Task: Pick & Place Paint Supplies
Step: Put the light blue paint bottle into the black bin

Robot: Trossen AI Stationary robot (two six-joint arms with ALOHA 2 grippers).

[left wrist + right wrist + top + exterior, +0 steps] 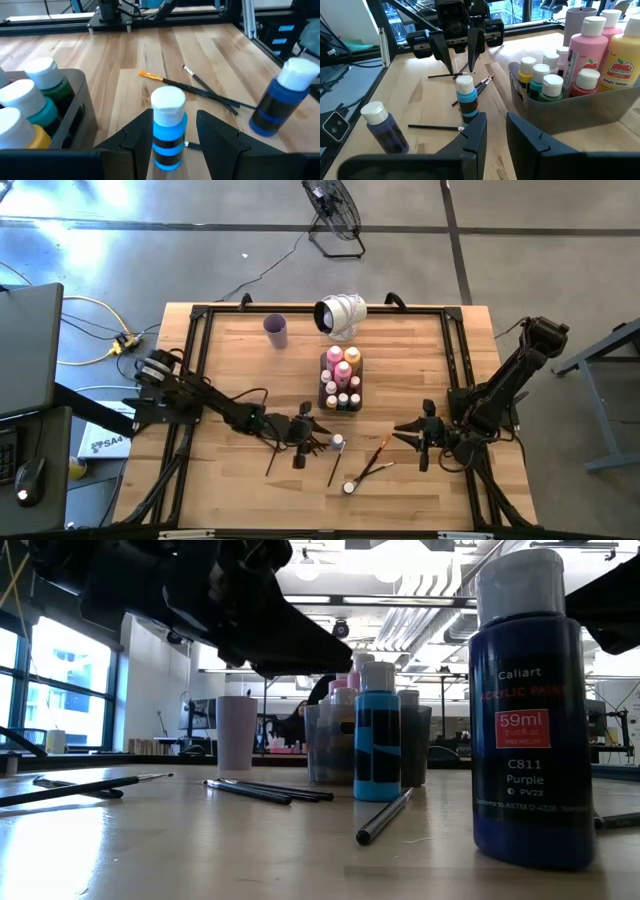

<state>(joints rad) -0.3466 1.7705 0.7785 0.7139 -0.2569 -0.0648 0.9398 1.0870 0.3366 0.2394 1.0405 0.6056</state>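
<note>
left hand (pixel 170 131): fingers apart either side of upright blue bottle (pixel 168 127), contact unclear | right hand (pixel 495 125): narrow gap, empty, near tray (pixel 580 107) | purple bottle (pixel 349 487) and brushes (pixel 372 459) on counter (pixel 240 365) | other bottles in tray

A robotics lab in an open industrial hall: a wooden desk (pixel 400 490) edged by a black metal frame (pixel 200 320) stands on polished concrete floor (pixel 150 240), with a floor fan (pixel 335 215) and yellow cables (pixel 95 330) nearby. Beyond the desk, exposed ceiling ducts (pixel 420 620), tall windows (pixel 70 680) and a seated person (pixel 297 720) at distant workbenches.
</note>
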